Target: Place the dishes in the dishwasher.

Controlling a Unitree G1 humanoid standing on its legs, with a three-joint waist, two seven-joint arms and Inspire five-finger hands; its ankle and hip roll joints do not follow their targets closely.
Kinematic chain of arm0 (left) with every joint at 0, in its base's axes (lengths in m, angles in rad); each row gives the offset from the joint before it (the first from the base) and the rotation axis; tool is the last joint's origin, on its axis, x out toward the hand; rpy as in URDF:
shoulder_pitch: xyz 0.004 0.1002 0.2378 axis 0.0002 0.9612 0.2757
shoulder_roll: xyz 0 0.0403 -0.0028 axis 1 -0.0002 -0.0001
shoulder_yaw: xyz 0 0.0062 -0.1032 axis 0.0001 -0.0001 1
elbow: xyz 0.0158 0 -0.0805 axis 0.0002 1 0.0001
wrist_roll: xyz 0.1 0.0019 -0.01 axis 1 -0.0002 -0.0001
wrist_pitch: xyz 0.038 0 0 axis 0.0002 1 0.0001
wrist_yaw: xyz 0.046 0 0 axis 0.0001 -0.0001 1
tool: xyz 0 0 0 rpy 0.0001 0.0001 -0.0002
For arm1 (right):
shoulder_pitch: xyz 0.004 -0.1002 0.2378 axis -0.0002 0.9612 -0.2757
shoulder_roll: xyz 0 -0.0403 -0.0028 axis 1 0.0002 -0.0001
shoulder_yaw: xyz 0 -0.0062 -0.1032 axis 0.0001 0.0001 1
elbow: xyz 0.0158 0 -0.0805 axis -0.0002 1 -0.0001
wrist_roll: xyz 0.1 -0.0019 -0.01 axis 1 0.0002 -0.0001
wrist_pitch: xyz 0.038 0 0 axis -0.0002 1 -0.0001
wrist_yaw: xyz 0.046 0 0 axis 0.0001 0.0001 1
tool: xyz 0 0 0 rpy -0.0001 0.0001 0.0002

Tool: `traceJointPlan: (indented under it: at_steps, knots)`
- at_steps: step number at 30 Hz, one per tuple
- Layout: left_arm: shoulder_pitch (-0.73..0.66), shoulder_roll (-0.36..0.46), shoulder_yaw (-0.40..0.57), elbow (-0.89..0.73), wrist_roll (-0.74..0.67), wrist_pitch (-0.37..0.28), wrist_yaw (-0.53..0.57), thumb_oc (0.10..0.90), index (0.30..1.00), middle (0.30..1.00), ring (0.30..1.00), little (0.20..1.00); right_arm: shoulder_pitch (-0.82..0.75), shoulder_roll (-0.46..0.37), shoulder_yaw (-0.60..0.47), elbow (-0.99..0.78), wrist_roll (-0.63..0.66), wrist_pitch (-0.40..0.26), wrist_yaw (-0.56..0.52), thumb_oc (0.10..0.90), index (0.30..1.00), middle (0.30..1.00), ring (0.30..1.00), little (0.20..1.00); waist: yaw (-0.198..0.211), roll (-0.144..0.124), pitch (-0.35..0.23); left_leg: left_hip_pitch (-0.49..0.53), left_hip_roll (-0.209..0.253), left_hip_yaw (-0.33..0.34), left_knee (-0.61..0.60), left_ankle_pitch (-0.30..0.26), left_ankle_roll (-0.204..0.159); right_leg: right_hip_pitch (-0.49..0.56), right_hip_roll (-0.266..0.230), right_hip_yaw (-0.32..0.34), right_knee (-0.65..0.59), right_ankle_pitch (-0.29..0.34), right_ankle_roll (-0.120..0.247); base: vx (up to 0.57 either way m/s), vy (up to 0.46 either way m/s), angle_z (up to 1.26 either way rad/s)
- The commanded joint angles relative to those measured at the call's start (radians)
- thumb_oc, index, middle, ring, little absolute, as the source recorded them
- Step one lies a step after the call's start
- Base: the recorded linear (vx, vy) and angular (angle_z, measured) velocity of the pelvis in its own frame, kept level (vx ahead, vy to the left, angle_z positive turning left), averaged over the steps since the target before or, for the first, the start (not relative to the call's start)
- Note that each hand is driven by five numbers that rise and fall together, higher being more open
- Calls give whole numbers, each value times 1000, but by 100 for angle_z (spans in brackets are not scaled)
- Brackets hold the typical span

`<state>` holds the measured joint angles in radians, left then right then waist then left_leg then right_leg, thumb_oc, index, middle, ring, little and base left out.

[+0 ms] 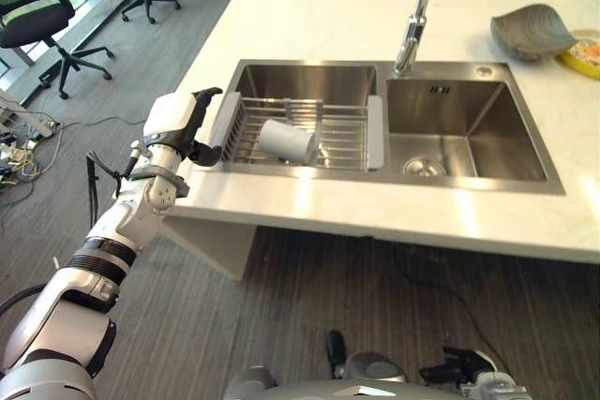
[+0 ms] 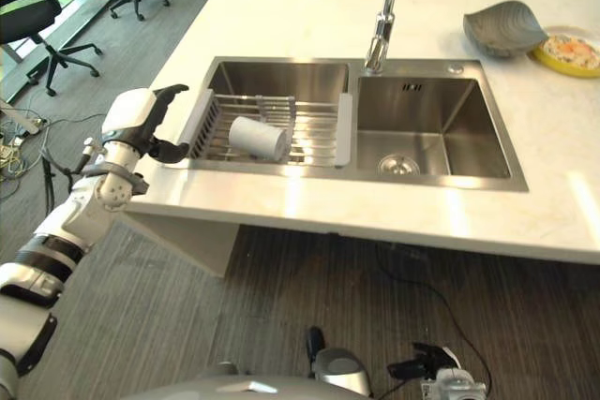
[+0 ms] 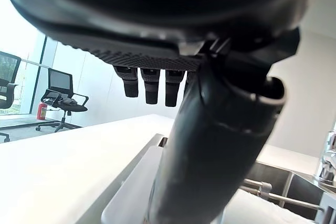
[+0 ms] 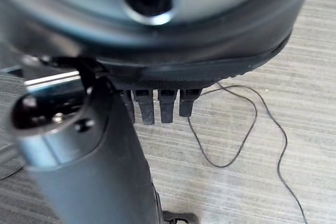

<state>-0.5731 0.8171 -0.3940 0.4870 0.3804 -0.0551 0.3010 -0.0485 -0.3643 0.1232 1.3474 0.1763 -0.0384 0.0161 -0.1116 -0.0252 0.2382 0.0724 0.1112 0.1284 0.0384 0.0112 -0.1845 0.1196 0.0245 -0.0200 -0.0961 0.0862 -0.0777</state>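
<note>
A white cup point(image 1: 286, 140) lies on its side in a wire dish rack point(image 1: 337, 142) that spans the left basin of a steel double sink point(image 1: 469, 138). My left hand point(image 1: 190, 122) hovers at the rack's left grey end point(image 1: 228, 119), open, with its fingers point(image 3: 149, 85) straight and the thumb point(image 3: 210, 145) out, holding nothing. A grey bowl point(image 1: 530, 33) and a yellow plate point(image 1: 586, 53) with food sit on the counter at the far right. Low by the floor hangs my right hand point(image 2: 427, 362), open, its fingers point(image 4: 157, 106) straight over the striped carpet.
A tall faucet point(image 1: 412, 35) rises behind the divider between the basins. The white counter point(image 1: 309, 16) stretches beyond the sink. Office chairs point(image 1: 37, 25) stand on the carpet at the far left, with cables on the floor near them.
</note>
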Motion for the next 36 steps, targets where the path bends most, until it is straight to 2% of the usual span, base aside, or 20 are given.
traceJointPlan:
  at_steps: [1, 5, 9, 15, 16, 18, 19, 22, 28, 36]
  knots:
    - [-112, 100, 108, -72, 6, -21, 62, 800, 900, 900, 900, 900, 48, -33, 23, -7, 31, -6, -1, 800, 900, 900, 900, 900, 2, 42, -59, 35, -42, 6, 35, -26, 66, 4, -103, 11, 36, -78, 203, 146, -1, -20]
    - [-39, 100, 143, -121, 2, -33, 42, 800, 900, 900, 900, 900, 63, -7, 38, -24, 34, -6, 14, 800, 900, 900, 900, 900, -2, 46, -84, 99, -44, 16, -60, -13, 66, 21, -95, 9, 32, -85, 199, 124, -2, -39]
    - [1, 114, 141, -164, 35, -40, 25, 800, 900, 900, 900, 900, 66, 11, 97, -17, -53, 1, 22, 800, 900, 900, 900, 900, 13, 50, -96, 126, -44, -6, -126, 6, 67, 22, -88, -14, 22, -82, 198, 33, 2, 10]
    - [53, 147, 139, -250, 69, -56, -4, 800, 900, 900, 900, 900, 82, 16, 76, -15, -48, 5, 23, 800, 900, 900, 900, 900, 14, 47, -100, 116, -47, -20, -126, -1, 67, 19, -93, -27, 21, -78, 202, 9, 0, 38]
    - [79, 180, 141, -324, 110, -69, -24, 800, 900, 900, 900, 900, 93, 17, 66, -11, -52, 6, 24, 800, 900, 900, 900, 900, 19, 46, -101, 116, -47, -22, -126, -6, 68, 20, -93, -30, 19, -79, 204, 20, 6, 23]
    - [108, 185, 155, -355, 120, -71, -37, 800, 900, 900, 900, 900, 98, 18, 60, -5, -51, 7, 24, 800, 900, 900, 900, 900, 18, 46, -103, 116, -48, -23, -126, -8, 69, 22, -93, -29, 18, -80, 205, 22, 10, 18]
    - [129, 202, 156, -447, 149, -88, -73, 800, 900, 900, 900, 900, 107, 20, 58, 4, -73, 13, 32, 800, 900, 900, 900, 900, 20, 44, -102, 118, -50, -27, -126, -14, 71, 25, -95, -30, 16, -79, 206, 0, 0, 0]
    - [135, 202, 154, -496, 158, -103, -90, 800, 900, 900, 900, 900, 112, 17, 71, 6, -102, 12, 38, 800, 900, 900, 900, 900, 21, 42, -102, 119, -50, -26, -126, -18, 72, 27, -96, -31, 14, -81, 208, 2, 0, -1]
    - [60, 160, 106, -585, 133, -124, -125, 800, 900, 900, 900, 900, 111, 11, 72, -9, -85, 15, 44, 800, 900, 900, 900, 900, 3, 42, -104, 129, -47, -12, -126, -29, 75, 32, -96, -18, 10, -80, 210, -2, 0, -11]
    - [-81, 108, -6, -537, 139, -111, -146, 800, 900, 900, 900, 900, 101, 6, 84, -15, -83, 17, 43, 800, 900, 900, 900, 900, -22, 51, -99, 137, -44, 7, -126, -32, 74, 26, -91, -4, 9, -77, 212, -8, -7, -12]
